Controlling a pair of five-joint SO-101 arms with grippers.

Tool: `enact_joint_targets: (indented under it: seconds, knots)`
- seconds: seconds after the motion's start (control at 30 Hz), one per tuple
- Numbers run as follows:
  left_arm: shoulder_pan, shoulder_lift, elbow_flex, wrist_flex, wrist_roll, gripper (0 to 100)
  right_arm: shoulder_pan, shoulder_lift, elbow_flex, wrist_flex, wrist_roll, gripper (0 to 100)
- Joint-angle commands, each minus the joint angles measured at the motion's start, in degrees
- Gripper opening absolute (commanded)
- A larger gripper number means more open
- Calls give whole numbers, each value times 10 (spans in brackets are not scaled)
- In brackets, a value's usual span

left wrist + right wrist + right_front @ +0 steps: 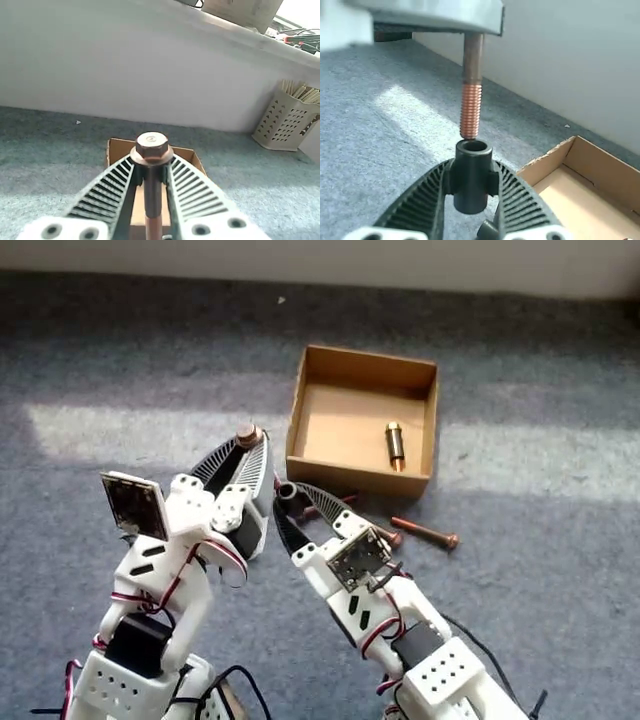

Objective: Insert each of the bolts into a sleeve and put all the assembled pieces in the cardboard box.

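Right hand [471,167] clamps sleeve [470,192] under bolt [470,110] clamped in left hand [151,164]

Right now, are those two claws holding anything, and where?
Left gripper clamps a bolt by its shank, under the head. Right gripper clamps a black sleeve by its sides.

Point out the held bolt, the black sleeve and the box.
Copper-coloured bolt [152,144], left wrist view, hex head.
Black cylindrical sleeve [471,185], right wrist view, wall.
Brown cardboard box [360,478], high view, near wall.
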Motion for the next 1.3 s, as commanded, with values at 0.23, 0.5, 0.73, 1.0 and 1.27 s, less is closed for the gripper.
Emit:
enact_joint_targets:
  seconds: [0.23, 0.5, 0.73, 1.0, 1.27]
  knots:
    - [18, -23, -23, 12, -6, 8, -4, -36, 22, 7, 4, 5]
    - [95, -118, -6, 69, -96, 7, -4, -39, 24, 7, 5, 5]
    - [86, -117, -1, 62, -97, 7, -4, -39, 24, 7, 5, 5]
    - [41, -118, -5, 41, -81, 7, -4, -39, 25, 8, 6, 5]
    - [38, -117, 8, 13, -83, 7, -22, -37, 26, 12, 26, 5]
